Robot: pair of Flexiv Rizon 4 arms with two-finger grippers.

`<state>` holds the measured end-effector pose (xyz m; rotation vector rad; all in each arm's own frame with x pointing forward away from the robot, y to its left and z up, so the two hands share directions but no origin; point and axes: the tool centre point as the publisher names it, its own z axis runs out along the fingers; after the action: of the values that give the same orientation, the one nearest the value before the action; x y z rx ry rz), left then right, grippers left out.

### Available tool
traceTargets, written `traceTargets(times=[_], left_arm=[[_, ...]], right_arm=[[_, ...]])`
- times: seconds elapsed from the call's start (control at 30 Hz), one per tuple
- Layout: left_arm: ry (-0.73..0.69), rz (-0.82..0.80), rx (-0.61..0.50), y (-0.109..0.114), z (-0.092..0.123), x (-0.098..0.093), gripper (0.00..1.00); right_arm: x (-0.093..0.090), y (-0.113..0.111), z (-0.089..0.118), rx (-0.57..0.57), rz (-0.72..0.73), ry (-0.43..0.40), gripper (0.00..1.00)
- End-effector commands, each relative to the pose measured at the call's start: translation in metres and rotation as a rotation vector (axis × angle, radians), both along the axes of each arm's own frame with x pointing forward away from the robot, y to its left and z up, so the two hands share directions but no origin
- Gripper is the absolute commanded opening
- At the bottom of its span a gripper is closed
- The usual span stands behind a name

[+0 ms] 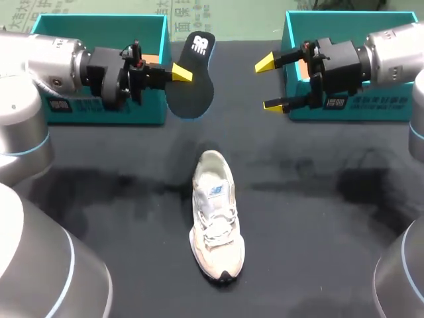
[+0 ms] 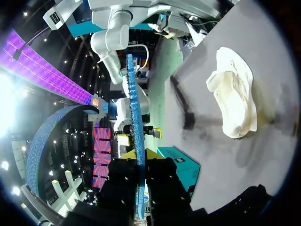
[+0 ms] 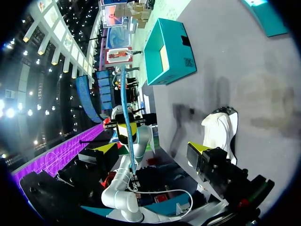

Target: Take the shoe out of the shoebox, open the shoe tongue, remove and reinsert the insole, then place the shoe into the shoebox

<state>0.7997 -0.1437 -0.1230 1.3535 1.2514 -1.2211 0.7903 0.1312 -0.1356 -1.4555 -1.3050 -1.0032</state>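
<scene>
The left arm (image 1: pixel 46 63) is extended level over the table's far left, the fingers of the left gripper (image 1: pixel 180 72) pinched on the dark insole (image 1: pixel 192 83), which is raised just in front of the left shoebox (image 1: pixel 99 26). Opposite, the right gripper (image 1: pixel 269 83) is seen with fingers spread wide and nothing between them, before the right shoebox (image 1: pixel 351 109). The white shoe (image 1: pixel 215 215) is set upright on the black table (image 1: pixel 318 218), nearer the robot, well apart from both grippers.
</scene>
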Motion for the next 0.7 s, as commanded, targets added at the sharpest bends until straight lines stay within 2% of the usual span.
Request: traceTargets(times=[0.03, 0.27, 0.43, 0.5, 0.7], left_arm=[[-0.002, 0.020, -0.037, -0.006, -0.006, 0.001, 0.00], [-0.045, 0.033, -0.084, -0.008, -0.010, 0.004, 0.00], [-0.063, 0.045, -0.090, -0.014, -0.013, 0.004, 0.00], [-0.125, 0.109, -0.093, -0.013, -0.011, 0.004, 0.00], [-0.125, 0.109, -0.093, -0.013, -0.011, 0.004, 0.00]], right_arm=[[0.001, 0.003, -0.001, 0.030, 0.000, -0.007, 1.00], [-0.007, 0.033, -0.005, 0.102, 0.040, -0.057, 1.00], [-0.009, 0.051, -0.005, 0.103, 0.035, -0.076, 1.00], [-0.009, 0.054, -0.006, 0.103, 0.025, -0.064, 1.00], [-0.009, 0.054, -0.006, 0.103, 0.025, -0.064, 1.00]])
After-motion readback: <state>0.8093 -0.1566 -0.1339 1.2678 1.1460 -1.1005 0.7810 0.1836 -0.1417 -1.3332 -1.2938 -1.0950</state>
